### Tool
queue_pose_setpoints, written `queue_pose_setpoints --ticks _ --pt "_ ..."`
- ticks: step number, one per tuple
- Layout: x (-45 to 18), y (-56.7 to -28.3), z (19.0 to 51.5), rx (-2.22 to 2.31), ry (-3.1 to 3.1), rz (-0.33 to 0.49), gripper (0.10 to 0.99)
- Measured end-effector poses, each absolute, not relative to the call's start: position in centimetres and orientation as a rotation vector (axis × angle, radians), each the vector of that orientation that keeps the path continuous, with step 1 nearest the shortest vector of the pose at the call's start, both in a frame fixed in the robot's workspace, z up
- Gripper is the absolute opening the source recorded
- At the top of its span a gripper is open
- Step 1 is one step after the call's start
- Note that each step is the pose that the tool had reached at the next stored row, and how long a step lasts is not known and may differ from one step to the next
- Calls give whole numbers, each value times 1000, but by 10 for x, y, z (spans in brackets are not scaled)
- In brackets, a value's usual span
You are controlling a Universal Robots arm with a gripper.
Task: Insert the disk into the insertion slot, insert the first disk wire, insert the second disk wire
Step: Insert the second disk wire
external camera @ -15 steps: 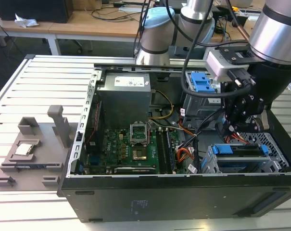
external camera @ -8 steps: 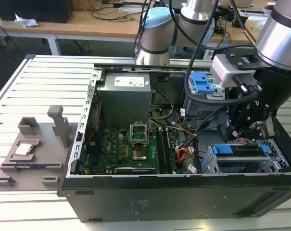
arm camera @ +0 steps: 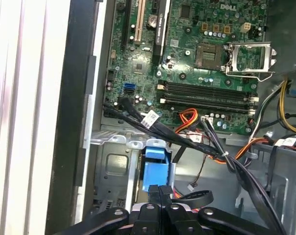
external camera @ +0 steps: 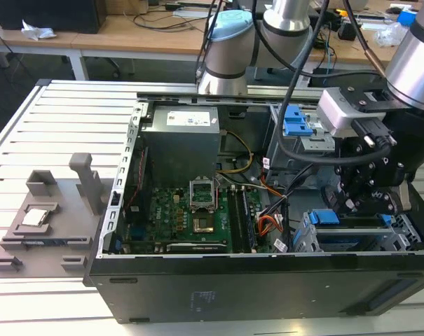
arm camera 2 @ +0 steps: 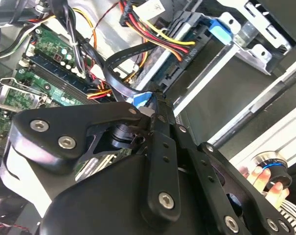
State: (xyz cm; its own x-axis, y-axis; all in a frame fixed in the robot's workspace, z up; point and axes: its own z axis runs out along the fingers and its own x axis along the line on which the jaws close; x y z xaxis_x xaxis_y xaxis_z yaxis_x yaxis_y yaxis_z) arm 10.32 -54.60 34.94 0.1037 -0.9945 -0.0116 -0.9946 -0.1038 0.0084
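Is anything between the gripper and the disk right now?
Nothing visible. In the first wrist view the gripper sits right at the disk's blue carrier in the silver drive cage; the black cable bundle crosses beyond the carrier, not between them.

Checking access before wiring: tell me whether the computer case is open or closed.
Open: the computer case has no side cover, and the motherboard lies exposed.

Slatted metal table (external camera: 57, 119) carries open computer case (external camera: 233, 294), grey fixture tray (external camera: 19, 241) beside.
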Motion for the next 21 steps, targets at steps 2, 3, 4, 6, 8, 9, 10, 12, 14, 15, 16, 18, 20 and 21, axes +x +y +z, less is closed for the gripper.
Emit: queue_pose_setpoints --ticks 2,3,4,6,8,9,10,12,14,15,16,18,20,21 --pt "106 -550 349 -2332 2105 25 106" --pt "106 -551 349 -2332 2106 25 106" --pt "107 -552 348 -2331 2106 26 106" --pt "111 -557 348 -2330 2109 28 106" --pt "115 -558 347 -2330 2111 30 106" --pt "116 -558 347 -2329 2113 32 106" --pt "118 -558 346 -2329 2114 32 106" --pt "123 -558 346 -2327 2119 35 106" --pt "126 -558 345 -2321 2128 38 106" --pt "126 -558 344 -2317 2132 38 106" --pt "126 -558 344 -2312 2137 39 106" --pt "126 -558 343 -2303 2147 39 106" --pt "126 -557 342 -2284 2167 40 106" --pt "126 -557 342 -2281 2171 40 106"
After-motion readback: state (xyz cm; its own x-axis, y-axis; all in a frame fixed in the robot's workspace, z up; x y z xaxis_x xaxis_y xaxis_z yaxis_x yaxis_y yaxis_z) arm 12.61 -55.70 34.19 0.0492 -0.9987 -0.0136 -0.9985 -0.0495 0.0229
